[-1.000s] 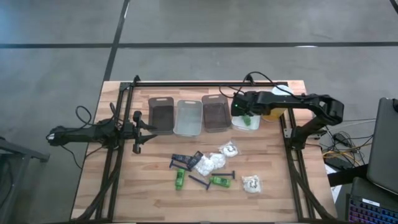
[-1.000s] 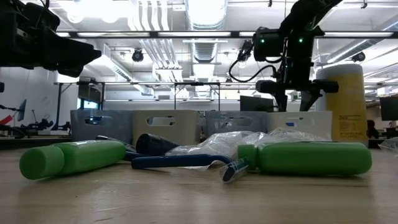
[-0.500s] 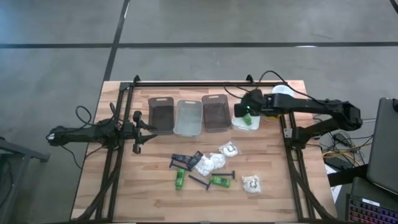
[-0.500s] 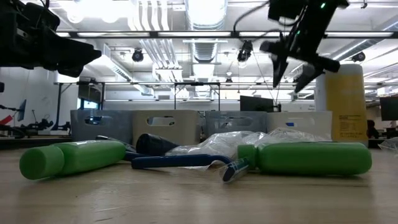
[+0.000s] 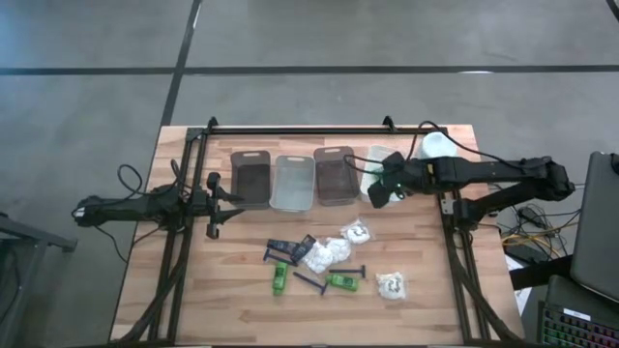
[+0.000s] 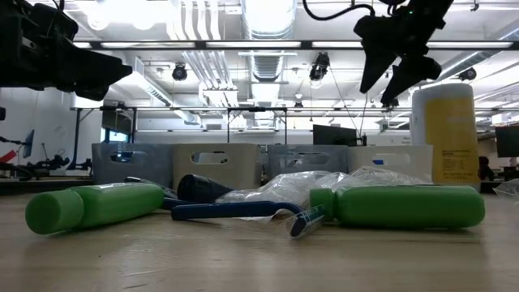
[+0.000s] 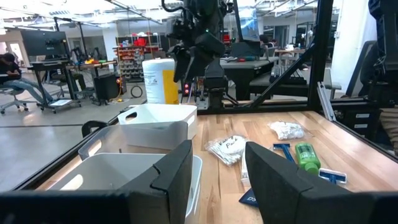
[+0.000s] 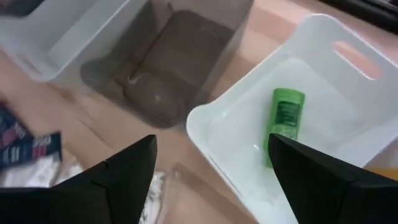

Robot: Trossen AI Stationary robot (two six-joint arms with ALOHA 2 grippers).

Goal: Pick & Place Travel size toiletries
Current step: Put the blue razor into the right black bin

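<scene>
Now right hand [image 5: 380, 193], fingers apart, empty, hovering at white bin's [image 8: 323, 43] near edge. Green bottle [image 8: 285, 118] lies inside that bin, just beyond the hand. Remaining toiletries [image 5: 329, 259] mostly in a loose cluster on worktop [image 5: 242, 309]. Left hand [image 5: 235, 198] parked, fingers apart.

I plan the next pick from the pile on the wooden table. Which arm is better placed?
Probably the right: its open gripper hangs empty beside the white plastic bin, nearer the white crinkly sachet. The left gripper waits at the dark bin.
</scene>
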